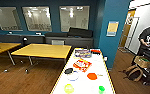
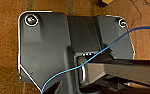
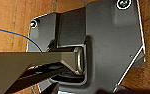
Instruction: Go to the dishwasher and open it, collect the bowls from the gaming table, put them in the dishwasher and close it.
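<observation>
Gaming table (image 1: pixel 104 65): long white top, yellow rim, running from near me toward the far blue wall. On it, bowls: yellow-green (image 1: pixel 69 88) near left, bright green (image 1: pixel 101 88) near right, orange (image 1: pixel 92 76) mid, pale (image 1: pixel 73 75) with a dark one (image 1: pixel 68 70) just beyond it. Colourful game boxes (image 1: pixel 82 65) lie farther along. Bowl contents: cannot tell. Both my wrists hang over wood floor (image 2: pixel 6 50); my grippers' state and their position relative to the bowls: cannot tell. Person (image 1: pixel 149 37) stands far right.
</observation>
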